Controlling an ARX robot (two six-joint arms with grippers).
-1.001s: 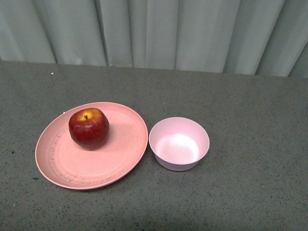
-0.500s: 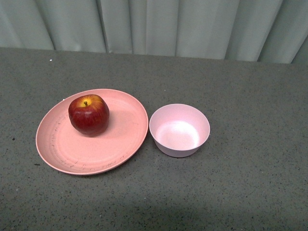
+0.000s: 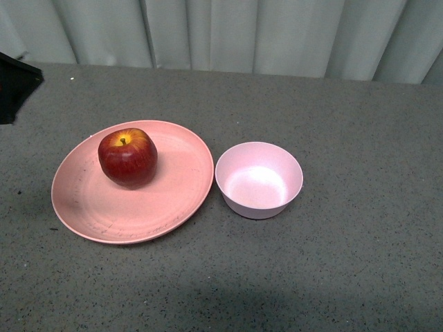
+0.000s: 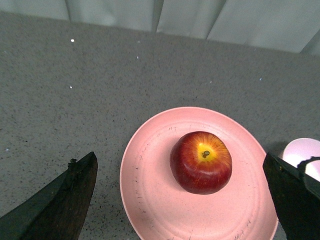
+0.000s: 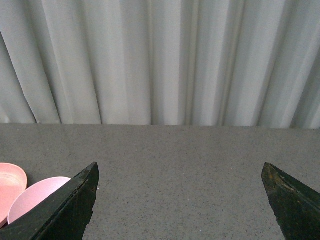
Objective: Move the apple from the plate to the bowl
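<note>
apple: apple point(image 3: 127, 157) sits upright, stem up, near the middle of the plate point(image 3: 173, 190); nothing is touching it.
plate: wide salmon plate with scuffs, flat on the table point(image 3: 360, 249), left of centre.
bowl: small pale pink bowl point(image 3: 259, 180) just right of the plate, rims very close; whether they touch, cannot tell. Empty, mouth up, so the apple can be dropped straight in.
layout reason: source and target are side by side, so my guess is the carry is a short hop to the right.
left gripper: left gripper point(image 4: 178, 156) has jaws spread wide and nothing in them. The wrist view looks down on the apple, framed between the two dark fingers. It looks lined up for a top grasp, well above the fruit and not yet at it.
right gripper: right gripper point(image 5: 180, 165) also has jaws wide and is empty. It faces the curtain point(image 3: 208, 31) over bare table, with bowl and plate only at the edge of its view. Judged idle, parked clear of the left arm's path.
front view edge: dark part point(image 3: 14, 86) at the far left, probably the left arm, too cropped to be sure.
step: approach, pre-grasp. Nothing of the transfer is done.
next move needs: descend with jaws straddling the apple's widest part.
risk: glossy round skin may slip or roll on the shallow plate.
</note>
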